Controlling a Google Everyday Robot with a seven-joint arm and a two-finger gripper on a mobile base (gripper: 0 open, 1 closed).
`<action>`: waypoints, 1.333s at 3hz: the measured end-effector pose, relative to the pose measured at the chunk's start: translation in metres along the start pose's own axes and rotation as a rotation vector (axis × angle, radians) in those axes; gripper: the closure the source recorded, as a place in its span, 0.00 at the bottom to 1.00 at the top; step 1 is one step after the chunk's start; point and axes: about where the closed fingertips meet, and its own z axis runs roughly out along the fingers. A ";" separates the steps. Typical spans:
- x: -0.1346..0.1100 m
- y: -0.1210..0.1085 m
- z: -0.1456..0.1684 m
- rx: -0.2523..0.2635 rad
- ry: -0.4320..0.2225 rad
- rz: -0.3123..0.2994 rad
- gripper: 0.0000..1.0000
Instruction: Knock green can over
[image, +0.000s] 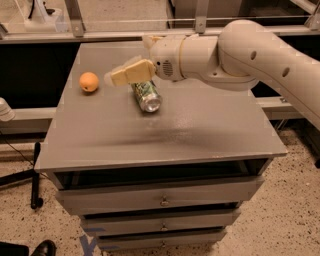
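- At the front stands a grey cabinet with drawers, each with a small knob in the middle.
- The flat grey top of the cabinet carries the things; its front part is bare.
- The green can lies on its side in the middle-left part of the top, with its silver end turned to the camera.
- The gripper, cream-coloured, is just above the far end of the can and points to the left. Whether it is spread or closed together, I cannot tell, and I also cannot tell if it touches the can.
- An orange sits to the left of the gripper, near the left edge and apart from the can.
- The white robot arm comes in from the right, over the back part of the top.
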 end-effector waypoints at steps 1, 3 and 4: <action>0.019 0.001 -0.010 -0.006 0.016 0.018 0.00; 0.079 -0.013 -0.095 0.043 0.069 0.031 0.00; 0.096 -0.026 -0.150 0.081 0.079 0.006 0.00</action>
